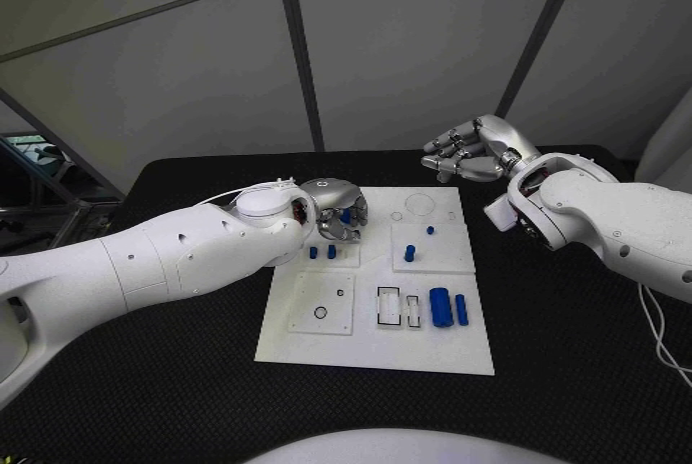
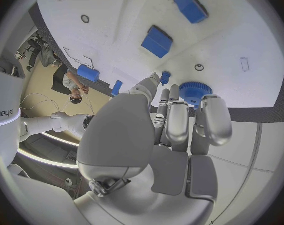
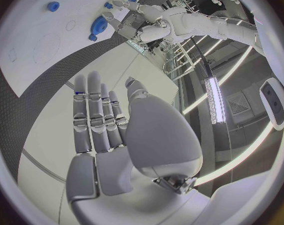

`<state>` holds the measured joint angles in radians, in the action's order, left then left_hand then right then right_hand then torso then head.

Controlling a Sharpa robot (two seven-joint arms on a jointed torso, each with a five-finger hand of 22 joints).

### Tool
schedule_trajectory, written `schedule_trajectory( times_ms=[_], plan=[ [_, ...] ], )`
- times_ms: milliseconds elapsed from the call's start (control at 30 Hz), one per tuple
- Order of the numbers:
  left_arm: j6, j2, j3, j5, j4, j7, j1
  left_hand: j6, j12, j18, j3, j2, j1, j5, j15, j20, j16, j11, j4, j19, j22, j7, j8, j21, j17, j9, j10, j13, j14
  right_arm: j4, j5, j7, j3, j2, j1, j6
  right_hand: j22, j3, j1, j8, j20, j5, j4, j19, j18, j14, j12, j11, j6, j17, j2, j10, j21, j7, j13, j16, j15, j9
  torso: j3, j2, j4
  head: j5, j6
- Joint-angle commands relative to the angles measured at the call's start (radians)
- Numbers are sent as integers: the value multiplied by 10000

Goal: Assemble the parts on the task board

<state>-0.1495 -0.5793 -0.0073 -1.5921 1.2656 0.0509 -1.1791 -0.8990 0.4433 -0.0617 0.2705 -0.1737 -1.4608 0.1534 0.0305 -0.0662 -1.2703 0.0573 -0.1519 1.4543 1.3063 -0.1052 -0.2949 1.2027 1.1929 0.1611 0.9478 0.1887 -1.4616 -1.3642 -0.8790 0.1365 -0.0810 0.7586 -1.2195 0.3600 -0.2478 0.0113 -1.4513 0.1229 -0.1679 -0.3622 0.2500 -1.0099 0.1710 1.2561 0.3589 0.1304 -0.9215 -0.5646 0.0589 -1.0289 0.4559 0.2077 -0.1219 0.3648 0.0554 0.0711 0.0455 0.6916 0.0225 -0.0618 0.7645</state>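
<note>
Left wrist view: our left hand (image 2: 179, 130) is by a blue gear (image 2: 194, 92), flat face toward the task board (image 2: 241, 35); right hand (image 1: 469, 152) spread, empty.

One piece of writing can be read: the lowercase word "sharpa" in dark letters, running sideways on the robot's white casing (image 2: 1, 114) at the rim of the left wrist view. Nothing else legible appears anywhere.

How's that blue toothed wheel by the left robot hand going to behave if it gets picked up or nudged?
The blue gear looks like rigid plastic, so probably stiff and light. Its toothed rim should give the left robot hand some grip rather than slipping. It appears to lie flat on the white board, so it will likely slide when nudged, though on edge it could roll.
</note>
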Motion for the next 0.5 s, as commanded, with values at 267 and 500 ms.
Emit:
schedule_trajectory(
  times_ms=[267, 500],
  plan=[
    [625, 124, 3, -248, -122, 213, -14, -217, -69, -147, 164, 29, -114, -3, 18, 1, -66, -27, 0, 97, 138, -17, 71, 186, -69, -30, 256, -65, -158, -13, 27, 84, -8, -34, -18, -52, 16, 16, -18, -46, -17, -27, 27, -51, 117, -22, 42, -4, 65, -14, -81, 57, -56, -28, 9, -56, 35, 14, -3, -14, -17, -4, 41],
    [575, 159, 3, -249, -184, 200, -13, -413, -148, -119, 448, 139, -273, -2, -9, -17, -114, -54, 94, 134, 265, -31, 115, 329, -117, -52, 517, -148, -189, -12, 27, 87, -8, -44, -18, -60, 16, 16, -18, -46, -17, -27, 27, -51, 117, -22, 42, -4, 65, -14, -81, 57, -56, -28, 9, -56, 35, 14, -1, -16, -11, -23, 36]
  ],
)
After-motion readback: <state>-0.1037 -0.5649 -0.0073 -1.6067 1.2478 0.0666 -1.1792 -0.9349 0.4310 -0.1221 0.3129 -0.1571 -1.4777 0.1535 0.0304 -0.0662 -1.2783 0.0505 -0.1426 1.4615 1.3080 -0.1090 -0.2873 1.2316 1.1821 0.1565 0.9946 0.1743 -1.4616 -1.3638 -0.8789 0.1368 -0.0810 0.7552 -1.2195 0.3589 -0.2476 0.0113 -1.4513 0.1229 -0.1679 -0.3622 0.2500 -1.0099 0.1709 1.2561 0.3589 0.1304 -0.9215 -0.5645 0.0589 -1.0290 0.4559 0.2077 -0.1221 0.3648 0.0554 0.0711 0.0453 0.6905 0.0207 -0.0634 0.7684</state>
